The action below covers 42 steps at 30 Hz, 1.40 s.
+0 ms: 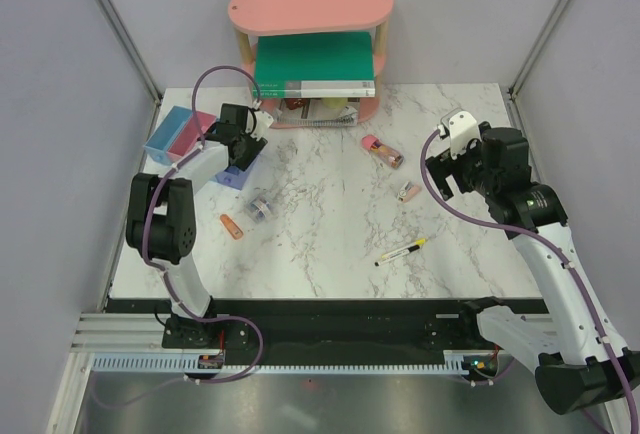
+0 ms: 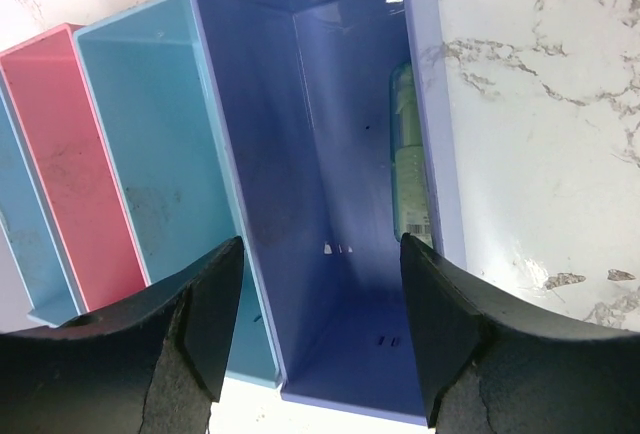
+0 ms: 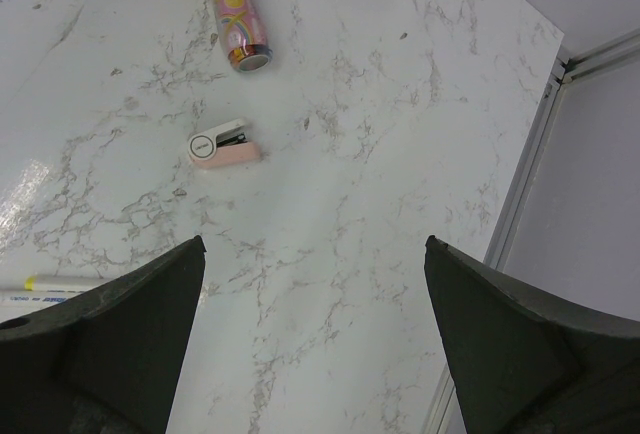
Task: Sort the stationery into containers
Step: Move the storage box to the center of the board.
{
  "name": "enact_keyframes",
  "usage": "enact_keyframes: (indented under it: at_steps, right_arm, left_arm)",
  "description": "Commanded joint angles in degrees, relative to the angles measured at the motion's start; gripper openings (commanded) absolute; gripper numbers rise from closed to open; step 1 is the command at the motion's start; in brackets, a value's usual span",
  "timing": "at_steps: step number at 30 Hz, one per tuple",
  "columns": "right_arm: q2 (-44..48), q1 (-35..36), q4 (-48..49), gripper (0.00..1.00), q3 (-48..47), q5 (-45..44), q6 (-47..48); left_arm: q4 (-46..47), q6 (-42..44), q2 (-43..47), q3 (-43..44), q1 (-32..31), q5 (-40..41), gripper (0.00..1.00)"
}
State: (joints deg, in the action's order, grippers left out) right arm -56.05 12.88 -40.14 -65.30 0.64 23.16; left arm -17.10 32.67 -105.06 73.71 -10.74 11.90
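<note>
My left gripper (image 1: 243,142) is open and empty, right above the purple-blue bin (image 2: 330,154) at the right end of the row of bins (image 1: 170,136). In the left wrist view (image 2: 320,324) a green piece (image 2: 410,154) lies inside that bin along its right wall. The light blue bin (image 2: 150,154) and the pink bin (image 2: 70,154) look empty. My right gripper (image 1: 443,176) is open and empty above the table (image 3: 315,294). Near it lie a pale pink piece (image 3: 225,144), a pink-red piece (image 3: 235,14) and a yellow-and-black pen (image 1: 402,251). An orange piece (image 1: 231,226) and a clear roll (image 1: 260,206) lie near the left arm.
A pink oval two-tier shelf (image 1: 310,4) stands at the back, holding a green book (image 1: 315,59) and spiral notebooks (image 1: 330,104). The table's right edge and a frame rail (image 3: 550,104) run close to my right gripper. Grey walls close in both sides.
</note>
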Motion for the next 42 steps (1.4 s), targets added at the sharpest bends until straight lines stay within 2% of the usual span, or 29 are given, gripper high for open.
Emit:
enact_keyframes:
  at_steps: [1,22,34,42]
  right_arm:
    - [0.50,-0.05,0.41,0.98,-0.45,0.50,-0.66]
    - [-0.02,-0.14,0.24,0.98,-0.97,0.41,-0.13]
    - [1.12,-0.14,-0.03,0.98,0.35,0.15,0.31]
    - [1.30,-0.05,-0.02,0.98,0.70,0.23,0.49]
  left_arm:
    - [0.67,0.12,-1.38,-0.41,-0.07,-2.41,0.71]
    - [-14.80,-20.17,-3.92,7.06,-0.16,-19.98,0.70]
    - [-15.50,-22.47,-7.00,6.97,-3.40,-21.22,0.68]
    - [-16.12,-25.10,-8.41,10.92,-5.60,-24.56,0.68]
